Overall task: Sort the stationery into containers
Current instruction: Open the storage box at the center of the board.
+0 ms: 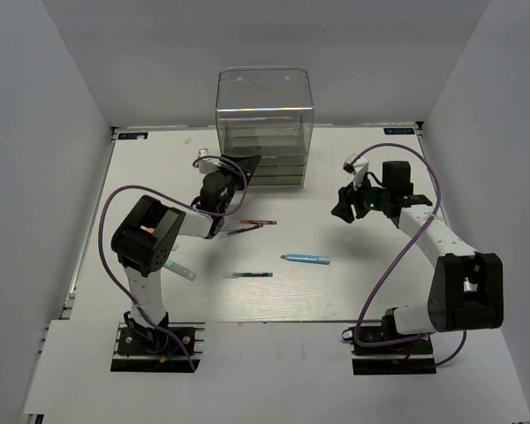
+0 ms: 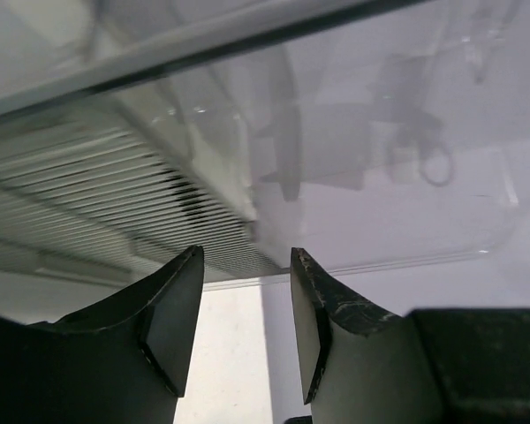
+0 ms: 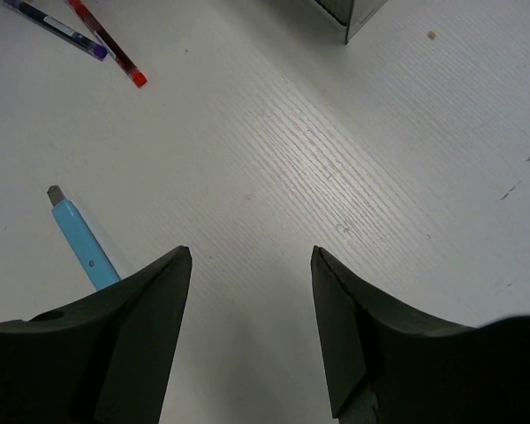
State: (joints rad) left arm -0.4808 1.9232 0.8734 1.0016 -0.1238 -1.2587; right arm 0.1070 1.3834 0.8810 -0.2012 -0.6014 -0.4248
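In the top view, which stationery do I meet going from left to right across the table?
Pale green stick → green pen → blue marker. The red pen and the dark pen overlap the green pen sideways, so they are left out.

bright even light, soft shadows, sharp.

White-and-black left arm [image 1: 146, 234] and right arm [image 1: 464, 291] reach forward.
Left gripper [image 2: 246, 265], right gripper [image 3: 252, 256]: jaws parted, nothing between.

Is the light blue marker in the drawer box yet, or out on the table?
Out. The light blue marker lies flat on the table, well in front of the drawer box.
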